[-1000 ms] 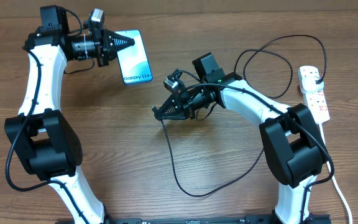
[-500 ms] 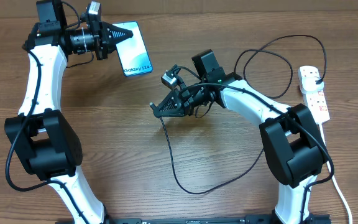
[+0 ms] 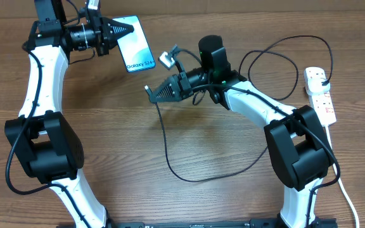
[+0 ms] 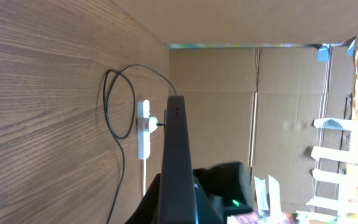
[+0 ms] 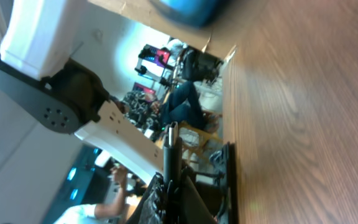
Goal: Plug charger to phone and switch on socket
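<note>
The left end effector (image 3: 128, 28) is pinching one end of the phone (image 3: 139, 54), which is thin, smooth and easy to crack, so I think it is best held by its flat sides, away from the plug hole. Near the phone, the right end effector (image 3: 152, 96) is pinching the small tip of the charger (image 3: 163, 133). That wire is light and floppy, so hold the stiff tip. The socket (image 3: 320, 95) lies far from the phone on the worktop (image 3: 125, 158).

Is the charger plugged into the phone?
Unplugged: the charger tip, in the right gripper, is clear of the phone the left gripper holds.
</note>
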### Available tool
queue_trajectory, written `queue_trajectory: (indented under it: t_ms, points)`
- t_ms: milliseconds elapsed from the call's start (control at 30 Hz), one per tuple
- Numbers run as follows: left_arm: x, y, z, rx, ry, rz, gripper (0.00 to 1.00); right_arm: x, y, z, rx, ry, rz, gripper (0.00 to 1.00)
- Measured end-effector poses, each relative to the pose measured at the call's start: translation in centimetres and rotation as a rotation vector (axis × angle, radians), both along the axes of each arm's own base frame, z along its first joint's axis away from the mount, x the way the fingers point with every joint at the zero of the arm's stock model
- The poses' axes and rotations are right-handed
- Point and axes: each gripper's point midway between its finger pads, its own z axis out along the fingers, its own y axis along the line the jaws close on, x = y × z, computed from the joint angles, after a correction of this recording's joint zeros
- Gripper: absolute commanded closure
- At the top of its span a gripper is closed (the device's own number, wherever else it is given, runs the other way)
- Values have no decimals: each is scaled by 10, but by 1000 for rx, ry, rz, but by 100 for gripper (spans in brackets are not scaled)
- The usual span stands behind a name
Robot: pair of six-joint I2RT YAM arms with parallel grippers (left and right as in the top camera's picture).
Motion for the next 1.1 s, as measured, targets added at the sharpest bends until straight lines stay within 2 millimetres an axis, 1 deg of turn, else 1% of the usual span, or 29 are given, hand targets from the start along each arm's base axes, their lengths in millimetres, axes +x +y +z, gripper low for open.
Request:
queue_trajectory:
  t_ms: [67, 167, 367, 467, 567, 700, 800, 967, 1100]
  points:
    - [2, 1, 2, -2, -7, 4, 96, 5, 2, 10, 15, -15, -25, 96]
    - [5, 1, 6, -7, -19, 10, 96, 10, 4, 20, 18, 11, -52, 96]
    - [12, 4, 15, -19, -49, 24, 96, 18, 7, 23, -16, 122, -99, 96]
    - [16, 5, 20, -27, -61, 30, 96, 22, 8, 23, -21, 147, -124, 96]
    - [19, 6, 27, -37, -81, 34, 96, 26, 9, 29, -7, 148, -151, 96]
    - [21, 6, 33, -53, -82, 36, 96, 30, 9, 45, 48, 105, -180, 96]
    - [22, 7, 35, -61, -70, 39, 96, 33, 9, 53, 73, 102, -198, 96]
    - [24, 9, 38, -74, -56, 48, 96, 41, 4, 57, 77, 142, -232, 96]
    - [26, 11, 45, -80, -80, 51, 96, 50, -2, 58, 77, 165, -261, 96]
